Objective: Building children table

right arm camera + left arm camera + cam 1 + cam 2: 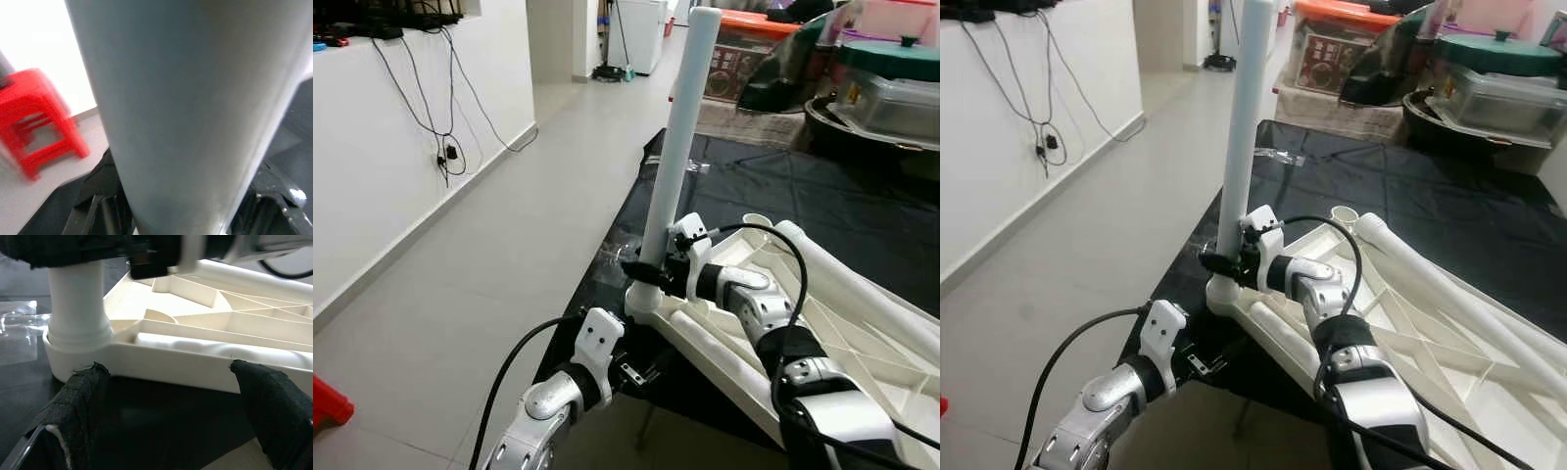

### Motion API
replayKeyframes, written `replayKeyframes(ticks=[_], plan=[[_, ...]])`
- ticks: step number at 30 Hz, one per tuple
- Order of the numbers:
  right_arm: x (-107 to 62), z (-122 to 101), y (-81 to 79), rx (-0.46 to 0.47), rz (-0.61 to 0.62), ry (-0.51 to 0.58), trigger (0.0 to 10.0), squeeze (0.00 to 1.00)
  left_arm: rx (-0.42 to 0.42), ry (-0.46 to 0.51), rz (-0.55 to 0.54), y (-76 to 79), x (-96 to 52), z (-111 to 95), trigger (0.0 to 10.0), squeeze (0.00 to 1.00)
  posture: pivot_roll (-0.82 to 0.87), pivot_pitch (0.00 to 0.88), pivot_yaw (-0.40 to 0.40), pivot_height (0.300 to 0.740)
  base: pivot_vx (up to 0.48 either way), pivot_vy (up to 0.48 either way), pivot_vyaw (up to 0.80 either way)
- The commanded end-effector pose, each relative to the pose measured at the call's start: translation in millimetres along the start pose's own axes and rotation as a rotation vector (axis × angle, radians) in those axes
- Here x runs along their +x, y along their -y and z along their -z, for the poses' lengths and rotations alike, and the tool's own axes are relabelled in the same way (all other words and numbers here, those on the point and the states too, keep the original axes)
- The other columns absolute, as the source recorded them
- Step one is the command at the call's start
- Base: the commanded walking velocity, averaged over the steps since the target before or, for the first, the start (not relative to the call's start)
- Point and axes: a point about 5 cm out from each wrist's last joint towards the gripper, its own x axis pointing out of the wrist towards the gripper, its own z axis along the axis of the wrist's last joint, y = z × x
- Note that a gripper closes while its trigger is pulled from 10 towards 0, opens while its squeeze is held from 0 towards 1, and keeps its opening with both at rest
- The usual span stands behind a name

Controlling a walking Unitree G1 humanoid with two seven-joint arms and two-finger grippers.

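While the white table leg (680, 147) stands upright in the corner socket of the upturned cream tabletop (862, 333) on the black-covered worktop (862, 211), the right gripper (644, 266) clamps its fingers around the leg's base. Left wrist view: the left gripper (166, 411) is spread wide just before the tabletop's edge, grasping nothing. Right wrist view: a blurred red stool (36, 117) stands behind the leg. No writing is readable.

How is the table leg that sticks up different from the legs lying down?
The upright leg stands in a corner socket of the upside-down tabletop; the loose legs lie flat across it. The right gripper clasps the upright leg near its base; nothing holds the loose legs. All are white, round plastic tubes.
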Motion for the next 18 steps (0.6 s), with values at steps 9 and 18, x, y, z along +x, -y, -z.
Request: replayKeyframes(ticks=[9, 18], plan=[[-52.7, 28, 38.3, 0.231, 1.107, 0.114, 0.0, 0.00, 0.003, -0.011, 0.006, 0.3, -0.2, 1, 10.0, 0.00, 0.10, 0.000, -0.095, 0.740, 0.000, 0.000, 0.00], [-40.5, 19, 11.0, 0.296, 1.147, 0.209, 0.0, 0.00, 0.005, -0.009, 0.003, 0.0, 0.7, 1, 10.0, 0.00, 0.11, 0.000, -0.098, 0.740, 0.000, 0.000, 0.00]])
